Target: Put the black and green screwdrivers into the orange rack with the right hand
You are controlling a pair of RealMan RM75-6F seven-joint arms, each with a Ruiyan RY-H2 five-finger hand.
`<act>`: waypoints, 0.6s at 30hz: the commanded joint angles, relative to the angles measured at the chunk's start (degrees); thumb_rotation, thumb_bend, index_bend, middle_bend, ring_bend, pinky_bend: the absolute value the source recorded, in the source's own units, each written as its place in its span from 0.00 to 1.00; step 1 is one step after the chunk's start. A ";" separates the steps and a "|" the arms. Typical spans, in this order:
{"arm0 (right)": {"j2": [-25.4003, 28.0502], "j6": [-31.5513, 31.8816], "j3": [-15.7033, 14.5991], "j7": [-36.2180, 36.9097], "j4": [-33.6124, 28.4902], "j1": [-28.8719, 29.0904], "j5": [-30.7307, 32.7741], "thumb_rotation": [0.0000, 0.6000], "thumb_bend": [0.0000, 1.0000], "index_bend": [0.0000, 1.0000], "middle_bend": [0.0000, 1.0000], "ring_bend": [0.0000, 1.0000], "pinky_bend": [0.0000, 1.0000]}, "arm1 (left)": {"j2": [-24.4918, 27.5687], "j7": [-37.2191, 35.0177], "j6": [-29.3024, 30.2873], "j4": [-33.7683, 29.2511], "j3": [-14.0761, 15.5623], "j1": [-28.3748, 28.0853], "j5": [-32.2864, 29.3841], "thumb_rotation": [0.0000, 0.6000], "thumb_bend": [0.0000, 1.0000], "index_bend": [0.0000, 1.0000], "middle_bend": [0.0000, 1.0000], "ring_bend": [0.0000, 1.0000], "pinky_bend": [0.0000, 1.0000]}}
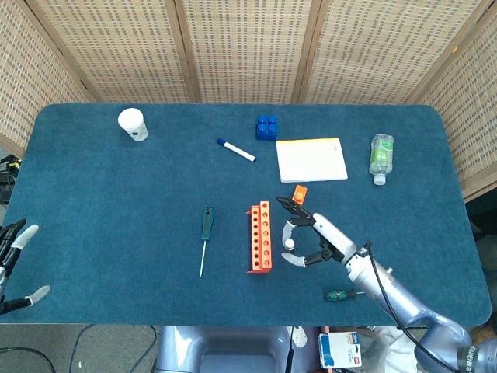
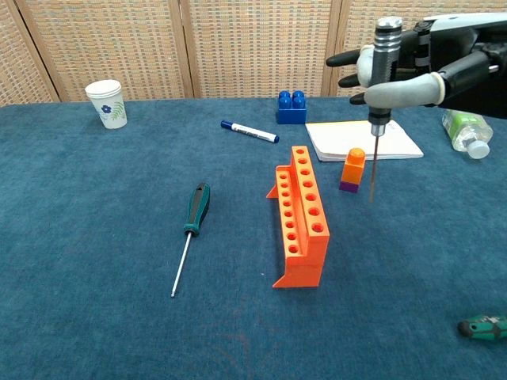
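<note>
The right hand is raised above the desk and pinches a slim metal-handled screwdriver upright, its ridged grey handle between thumb and fingers and its thin shaft pointing straight down. The other fingers reach out to the left. In the chest view the tip hangs in the air just right of the orange rack and in front of a small orange and purple block. From the head view the same hand sits just beside the rack's right side, and the held tool is hard to make out there.

The black and green screwdriver lies flat on the desk well to the left of the hand, on the far side of the rack, handle away from the robot and tip toward it. A second green-handled screwdriver lies near the desk's front edge, below and to the right of the hand, close under the forearm.

Beyond the hand are a white notepad, a blue building block and a blue-capped marker. A clear bottle lies to its far right; a paper cup stands far off to the left.

The left hand hovers by the desk's left front corner, fingers apart, holding nothing.
</note>
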 commanded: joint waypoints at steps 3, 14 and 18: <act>-2.38 -1.12 0.33 -0.93 1.30 1.43 0.86 1.00 0.48 0.61 0.00 0.00 0.00 | -0.08 0.15 -0.19 -0.05 0.03 -0.09 -0.06 1.00 0.00 0.00 0.00 0.00 0.00; -5.78 -1.24 0.73 -2.43 2.31 2.73 2.27 1.00 0.48 0.61 0.00 0.00 0.00 | -0.49 1.54 -1.61 -0.31 -0.09 -0.67 -0.78 1.00 0.00 0.00 0.00 0.00 0.00; -6.60 -1.45 0.94 -2.80 2.97 2.97 3.35 1.00 0.48 0.61 0.00 0.00 0.00 | -0.60 2.01 -1.80 -0.45 -0.11 -0.75 -0.90 1.00 0.00 0.00 0.00 0.00 0.00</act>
